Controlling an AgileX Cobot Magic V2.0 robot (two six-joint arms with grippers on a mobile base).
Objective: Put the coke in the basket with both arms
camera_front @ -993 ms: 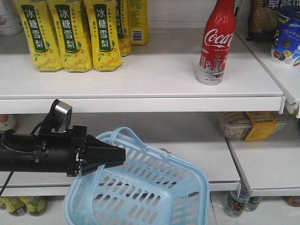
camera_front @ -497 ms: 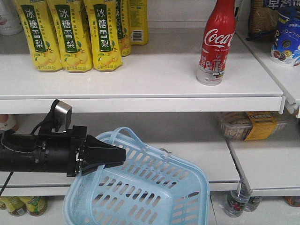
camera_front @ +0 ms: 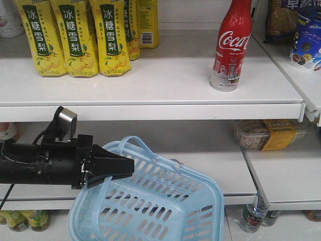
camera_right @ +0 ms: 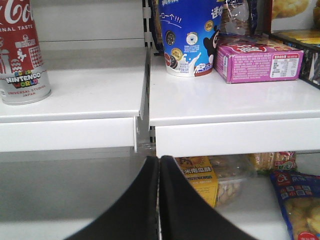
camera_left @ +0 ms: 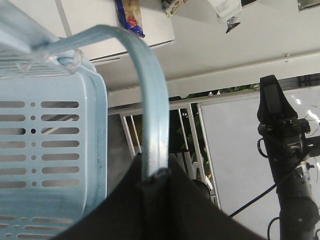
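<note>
The coke (camera_front: 230, 45) stands upright on the upper white shelf, right of centre; in the right wrist view the coke (camera_right: 22, 55) sits at the far left. The pale blue basket (camera_front: 150, 201) hangs tilted below that shelf. My left gripper (camera_front: 131, 165) is shut on its loop handle (camera_left: 152, 115), with the basket wall (camera_left: 50, 125) close on the left. My right gripper (camera_right: 159, 160) is shut with nothing in it, lower than the coke's shelf and to the coke's right. The right arm (camera_left: 290, 165) shows in the left wrist view.
Yellow drink bottles (camera_front: 75, 35) line the upper shelf at left. A blue cup (camera_right: 187, 35) and a pink box (camera_right: 260, 60) stand on the neighbouring shelf to the right. A snack box (camera_front: 271, 133) lies on the lower shelf. The basket hangs in front of the shelves.
</note>
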